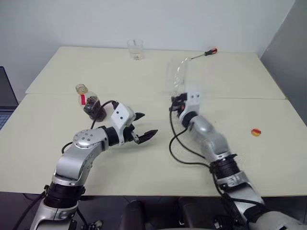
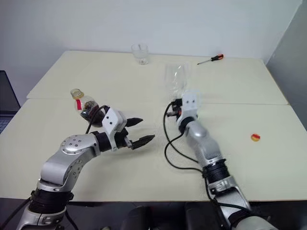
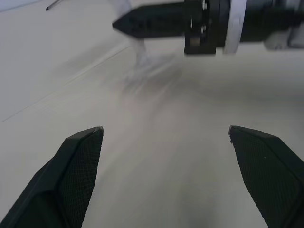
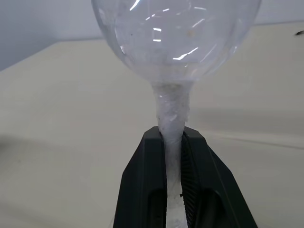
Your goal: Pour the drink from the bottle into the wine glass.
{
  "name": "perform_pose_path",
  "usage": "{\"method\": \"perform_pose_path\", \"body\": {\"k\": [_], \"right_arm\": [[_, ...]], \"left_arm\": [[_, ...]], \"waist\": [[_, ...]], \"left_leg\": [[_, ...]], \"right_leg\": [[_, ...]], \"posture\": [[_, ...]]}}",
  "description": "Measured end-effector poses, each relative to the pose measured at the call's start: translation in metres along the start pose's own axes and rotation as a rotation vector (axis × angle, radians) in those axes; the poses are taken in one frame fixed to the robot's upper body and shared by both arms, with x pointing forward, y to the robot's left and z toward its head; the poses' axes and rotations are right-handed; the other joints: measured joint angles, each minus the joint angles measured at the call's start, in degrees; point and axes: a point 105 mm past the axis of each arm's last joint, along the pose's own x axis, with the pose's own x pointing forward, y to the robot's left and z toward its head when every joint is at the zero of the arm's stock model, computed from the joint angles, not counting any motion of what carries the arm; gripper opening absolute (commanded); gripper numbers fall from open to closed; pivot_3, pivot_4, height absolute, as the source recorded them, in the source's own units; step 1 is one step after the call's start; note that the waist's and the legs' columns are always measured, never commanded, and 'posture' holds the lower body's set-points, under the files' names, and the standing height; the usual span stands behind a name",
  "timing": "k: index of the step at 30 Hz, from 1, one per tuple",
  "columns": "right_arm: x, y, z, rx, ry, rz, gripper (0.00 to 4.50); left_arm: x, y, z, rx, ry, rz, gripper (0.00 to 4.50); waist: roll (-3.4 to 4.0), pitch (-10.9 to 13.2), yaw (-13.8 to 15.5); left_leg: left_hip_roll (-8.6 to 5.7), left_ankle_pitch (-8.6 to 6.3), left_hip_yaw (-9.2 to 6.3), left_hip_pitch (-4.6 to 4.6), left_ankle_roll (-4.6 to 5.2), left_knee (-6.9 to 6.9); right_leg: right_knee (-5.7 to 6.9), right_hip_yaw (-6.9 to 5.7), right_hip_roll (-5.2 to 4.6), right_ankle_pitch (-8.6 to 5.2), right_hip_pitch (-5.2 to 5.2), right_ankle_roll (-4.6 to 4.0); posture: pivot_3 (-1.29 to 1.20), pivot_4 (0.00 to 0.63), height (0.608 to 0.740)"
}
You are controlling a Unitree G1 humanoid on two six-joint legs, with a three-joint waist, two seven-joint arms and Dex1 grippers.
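The bottle [image 1: 89, 103], squat and clear with a red neck label, stands at the table's left with dark drink [image 1: 92, 108] in its lower part. Just right of it, my left gripper [image 1: 147, 123] hangs open above the table with nothing between its fingers [image 3: 76, 175]. The clear wine glass [image 1: 178, 75] is near the table's middle, roughly upright. My right gripper [image 4: 173, 135] is shut on its stem just under the empty bowl [image 4: 175, 33]. In the left wrist view the right gripper [image 3: 156, 21] crosses above the glass's blurred foot [image 3: 145, 61].
A short clear tumbler [image 1: 135, 49] stands at the far edge and a red-handled screwdriver [image 1: 206, 52] lies at the far right. A small yellow-and-red round piece [image 1: 256, 132] lies on the table's right side. A laptop edge [image 1: 5, 98] shows at the far left.
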Motion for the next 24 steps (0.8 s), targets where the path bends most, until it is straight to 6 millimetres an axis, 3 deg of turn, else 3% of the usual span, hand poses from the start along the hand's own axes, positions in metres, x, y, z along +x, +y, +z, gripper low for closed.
{"method": "perform_pose_path", "body": {"k": [7, 15, 24], "right_arm": [[0.014, 0.031, -0.021, -0.031, -0.001, 0.068, 0.13], [0.015, 0.025, -0.027, -0.085, 0.077, 0.056, 0.13], [-0.011, 0.017, -0.038, -0.174, 0.112, 0.128, 0.13]], "left_arm": [[-0.006, 0.006, -0.001, 0.004, 0.007, 0.027, 4.5], [-0.011, 0.012, 0.0, 0.009, 0.005, 0.066, 4.5], [-0.014, 0.015, -0.005, 0.004, 0.023, 0.079, 4.5]], "waist": [[-0.01, 0.0, 0.1], [-0.08, -0.2, 0.1], [-0.19, -0.3, 0.5]], "left_leg": [[-0.01, 0.0, 0.01, 0.01, -0.01, 0.12], [0.01, 0.0, -0.04, 0.17, -0.01, 0.15], [-0.03, 0.0, -0.03, 0.2, 0.0, 0.18]], "right_leg": [[0.01, -0.03, -0.06, 0.02, 0.07, -0.01], [0.08, -0.03, -0.05, 0.01, 0.21, -0.02], [0.06, -0.04, -0.09, -0.03, 0.26, 0.06]], "posture": [[0.0, 0.15, 0.74], [0.0, 0.15, 0.74], [0.0, 0.15, 0.74]]}}
